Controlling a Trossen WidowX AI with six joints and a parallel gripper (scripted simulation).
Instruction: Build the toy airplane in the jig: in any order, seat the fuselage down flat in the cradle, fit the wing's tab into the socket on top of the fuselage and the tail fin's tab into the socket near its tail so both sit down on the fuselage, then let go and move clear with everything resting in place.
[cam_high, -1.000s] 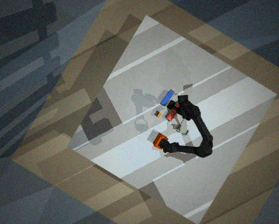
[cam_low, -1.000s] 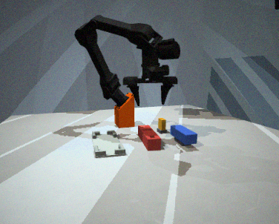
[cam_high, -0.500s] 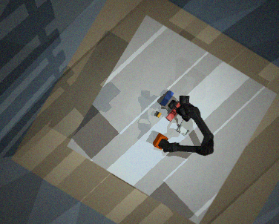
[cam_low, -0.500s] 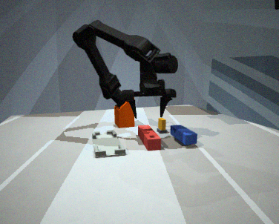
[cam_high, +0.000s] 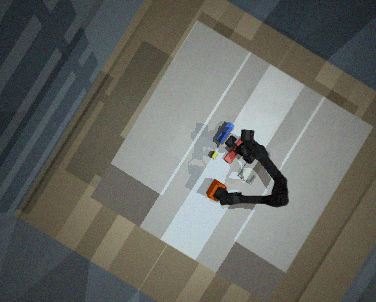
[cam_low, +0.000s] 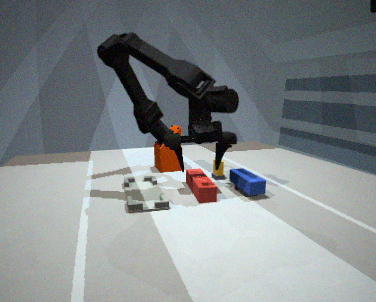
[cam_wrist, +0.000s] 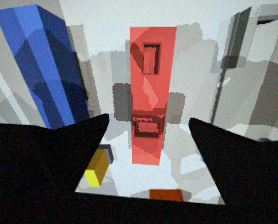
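The red fuselage (cam_high: 230, 157) (cam_low: 202, 188) (cam_wrist: 145, 97) lies on the table beside the jig, its two sockets facing up. The blue wing (cam_high: 226, 132) (cam_low: 248, 183) (cam_wrist: 44, 65) lies on the table on the fuselage's other side. The small yellow tail fin (cam_high: 214, 155) (cam_low: 220, 172) (cam_wrist: 97, 167), dark at its lower end, stands near the fuselage. The pale jig (cam_high: 249, 177) (cam_low: 145, 193) (cam_wrist: 255, 75) holds no part. My gripper (cam_low: 200, 169) (cam_wrist: 148, 119) is open and empty, above the fuselage, with one finger towards each side of it; the arm partly hides the fuselage in the top view.
The orange arm base (cam_high: 216, 190) (cam_low: 167, 158) (cam_wrist: 166, 195) stands behind the parts. The black arm (cam_high: 270, 167) (cam_low: 125, 75) arches over from the base. The wing and the tail fin lie close beyond the finger on their side.
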